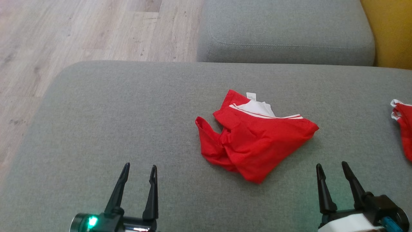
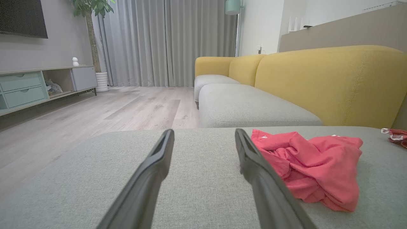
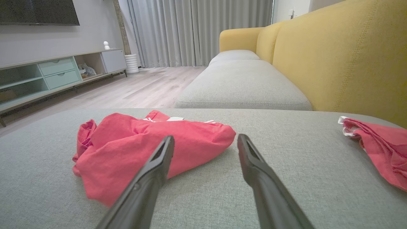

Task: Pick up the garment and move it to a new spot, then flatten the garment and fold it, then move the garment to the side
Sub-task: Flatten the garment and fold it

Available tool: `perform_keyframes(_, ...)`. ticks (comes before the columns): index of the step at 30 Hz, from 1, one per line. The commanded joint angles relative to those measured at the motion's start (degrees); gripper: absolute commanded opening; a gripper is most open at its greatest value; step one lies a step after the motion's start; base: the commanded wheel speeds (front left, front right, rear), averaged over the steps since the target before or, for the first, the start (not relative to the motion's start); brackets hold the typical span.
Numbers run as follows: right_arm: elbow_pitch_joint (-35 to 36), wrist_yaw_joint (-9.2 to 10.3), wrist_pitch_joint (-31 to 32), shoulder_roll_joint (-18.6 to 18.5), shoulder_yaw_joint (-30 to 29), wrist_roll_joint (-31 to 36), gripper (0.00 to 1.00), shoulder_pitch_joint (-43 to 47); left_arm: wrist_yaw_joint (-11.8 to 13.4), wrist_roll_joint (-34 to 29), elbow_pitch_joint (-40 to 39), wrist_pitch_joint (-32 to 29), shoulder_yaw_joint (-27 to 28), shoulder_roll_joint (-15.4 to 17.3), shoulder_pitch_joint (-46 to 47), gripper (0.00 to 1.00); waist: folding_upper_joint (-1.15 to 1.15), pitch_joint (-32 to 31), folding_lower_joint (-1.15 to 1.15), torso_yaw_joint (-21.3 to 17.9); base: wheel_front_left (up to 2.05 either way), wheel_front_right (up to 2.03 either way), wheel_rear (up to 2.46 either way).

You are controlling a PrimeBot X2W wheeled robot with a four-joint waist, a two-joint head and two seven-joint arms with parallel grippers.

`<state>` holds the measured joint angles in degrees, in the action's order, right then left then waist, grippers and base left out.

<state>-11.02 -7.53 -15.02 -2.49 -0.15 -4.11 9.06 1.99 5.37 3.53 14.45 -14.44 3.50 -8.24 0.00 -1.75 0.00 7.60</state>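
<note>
A crumpled red garment (image 1: 254,141) with a white stripe and white lining lies in the middle of the grey cushion (image 1: 128,122). The left wrist view has the garment (image 2: 314,168) to the right of my fingers; in the right wrist view the garment (image 3: 143,149) lies ahead and left. My left gripper (image 1: 140,170) stands open near the cushion's front edge, well left of the garment and apart from it. On the other side, my right gripper (image 1: 333,169) is open too, just right of the garment's near corner, holding nothing.
A second red piece of cloth (image 1: 402,129) lies at the cushion's right edge. Beyond is another grey seat cushion (image 1: 283,29) with a yellow backrest (image 3: 349,57). Wooden floor (image 1: 64,38) lies to the left, with a TV cabinet (image 2: 38,86) across the room.
</note>
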Motion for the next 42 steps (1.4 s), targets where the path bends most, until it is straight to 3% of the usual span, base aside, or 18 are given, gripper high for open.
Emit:
perform_keyframes(1, 1.5, 0.04, 0.0, -0.4, 1.2, -0.2, 1.00, -1.5, 0.0, -0.5, -2.1, 0.5, 2.1, -0.6, 1.9, 1.00, 0.00, 0.1, 0.00, 0.0, 0.00, 0.00, 0.00)
perform_keyframes(9, 0.4, 0.04, 0.0, -0.4, 1.1, -1.2, 1.00, -2.3, 0.2, -0.1, -2.3, 0.5, 1.4, -0.6, 2.2, 1.00, 0.00, 1.6, 0.00, 0.0, 0.00, 0.00, 0.00)
perform_keyframes(13, -3.4, 0.04, 0.0, -0.4, -0.7, -5.6, 1.00, -8.0, 0.4, 0.3, -2.7, 0.5, 0.0, -0.6, 3.5, 1.00, 0.00, 5.7, 0.00, 0.1, 0.00, 0.00, 0.00)
perform_keyframes(20, -14.5, 0.04, 0.0, -0.9, -3.4, -10.5, 1.00, -22.2, 1.3, 1.3, -2.5, 0.5, -2.9, -0.6, 7.3, 1.00, 0.00, 12.3, 0.00, 0.4, 0.00, 0.00, 0.00)
perform_keyframes(29, -29.9, 0.04, 6.7, -5.3, 3.9, -20.7, 1.00, -33.8, 2.8, 2.5, -1.8, 0.5, -6.0, -0.6, 12.2, 1.00, 0.00, 17.7, 0.00, 1.8, 0.00, 0.00, 0.00)
perform_keyframes(30, -30.4, 0.04, 7.1, -5.5, 5.2, -22.0, 0.38, -34.1, 3.0, 2.7, -1.8, 0.5, -6.2, -0.6, 12.5, 1.00, 0.00, 18.0, 0.00, 1.8, 0.00, 0.00, 0.00)
perform_keyframes(31, -30.6, 0.04, 7.4, -5.7, 6.5, -23.7, 0.00, -34.3, 3.1, 2.8, -1.7, 0.5, -6.3, -0.6, 12.8, 1.00, 0.00, 18.1, 0.00, 1.8, 0.00, 0.00, 0.00)
perform_keyframes(38, -29.5, 0.04, 5.0, -9.1, 10.5, -30.5, 0.00, -35.0, 3.5, 3.1, -1.3, 0.5, -5.9, -0.6, 13.4, 1.00, 0.00, 17.2, 0.00, -0.2, 0.00, 0.00, 0.00)
perform_keyframes(42, -26.7, 0.04, 3.3, -12.8, 11.3, -33.1, 0.00, -37.2, 3.1, 2.9, -1.2, 0.5, -5.2, -0.6, 13.1, 1.00, 0.00, 15.5, 0.00, -2.6, 0.00, 0.00, 0.00)
